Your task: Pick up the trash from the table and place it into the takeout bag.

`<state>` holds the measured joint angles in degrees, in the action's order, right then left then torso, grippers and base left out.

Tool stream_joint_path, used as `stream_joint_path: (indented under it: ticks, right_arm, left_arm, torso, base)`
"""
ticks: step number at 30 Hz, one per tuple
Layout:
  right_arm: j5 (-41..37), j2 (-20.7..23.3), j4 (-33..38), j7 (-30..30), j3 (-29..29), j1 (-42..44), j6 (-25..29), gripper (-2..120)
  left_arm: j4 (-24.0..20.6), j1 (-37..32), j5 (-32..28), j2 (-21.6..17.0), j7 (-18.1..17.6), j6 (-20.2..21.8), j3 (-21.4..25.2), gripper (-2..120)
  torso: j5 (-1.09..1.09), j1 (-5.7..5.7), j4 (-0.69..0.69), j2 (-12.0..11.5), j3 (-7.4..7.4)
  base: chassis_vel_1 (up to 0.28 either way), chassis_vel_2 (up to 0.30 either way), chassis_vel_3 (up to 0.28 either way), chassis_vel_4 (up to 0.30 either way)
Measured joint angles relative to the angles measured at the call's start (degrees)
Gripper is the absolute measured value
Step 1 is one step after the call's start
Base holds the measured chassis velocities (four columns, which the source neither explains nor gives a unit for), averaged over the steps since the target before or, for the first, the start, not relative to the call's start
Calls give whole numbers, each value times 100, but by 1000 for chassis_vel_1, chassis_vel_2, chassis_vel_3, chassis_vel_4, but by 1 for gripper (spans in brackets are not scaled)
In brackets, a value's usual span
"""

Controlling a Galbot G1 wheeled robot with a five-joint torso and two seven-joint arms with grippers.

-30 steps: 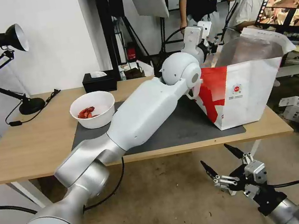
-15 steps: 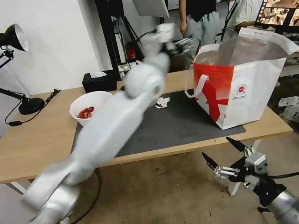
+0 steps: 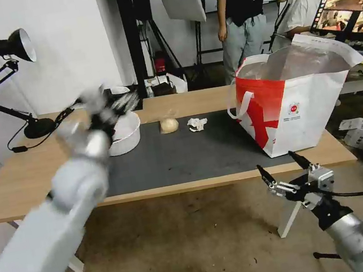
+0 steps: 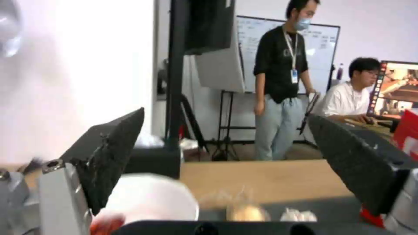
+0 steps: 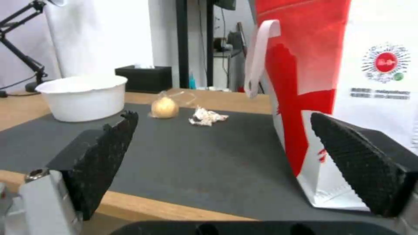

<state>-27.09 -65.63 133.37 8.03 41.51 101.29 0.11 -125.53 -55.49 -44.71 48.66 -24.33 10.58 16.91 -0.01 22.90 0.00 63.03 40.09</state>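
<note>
Above the white bowl [image 3: 123, 133]: left gripper [image 4: 226, 163], jaws wide, empty. At the desk's front edge, higher than the table top: right gripper [image 3: 285, 173], jaws wide, empty.

The left arm [image 3: 44, 220], lower left of the head view, has a smooth pale grey-white shell. The right arm [image 3: 359, 232], lower right, has a silver-grey forearm, a black wrist section, a black cable and a white label. Both grippers carry black, wedge-shaped textured pads [image 5: 102, 153] on silver metal brackets with screws.
</note>
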Motion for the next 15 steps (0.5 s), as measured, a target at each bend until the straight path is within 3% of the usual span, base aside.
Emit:
stream_joint_path:
  ticks: [3,4,7,8,11,15]
  right_arm:
    - [-12,-11,-56,-9,19,-90,4,100]
    - [-12,-11,-56,-9,19,-90,4,100]
    - [-15,-32,-99,-44,-34,-173,0,100]
    - [-15,-32,-99,-44,-34,-173,0,100]
    - [3,-150,-103,-93,11,-178,-4,100]
    - [34,-315,-57,-168,134,-140,-19,100]
  left_arm:
    - [-618,-1428,544,543,53,-133,799,100]
    - [-618,-1428,544,543,53,-133,799,100]
    - [-1027,-2882,1247,1403,374,-337,1380,100]
    - [-1027,-2882,1247,1403,374,-337,1380,100]
    - [-1188,-3860,2141,2111,870,-717,1616,100]
    - [-1207,-4317,2775,2526,1091,-928,1540,100]
  torso:
    - [3,0,-4,0,0]
    - [3,0,-4,0,0]
    - [1,0,2,0,0]
    - [1,0,2,0,0]
    - [4,-1,2,0,0]
    - [1,0,-4,0,0]
  base:
    - [0,0,0,0]
    - [0,0,0,0]
    - [0,0,0,0]
    - [0,0,0,0]
    - [0,0,0,0]
    - [0,0,0,0]
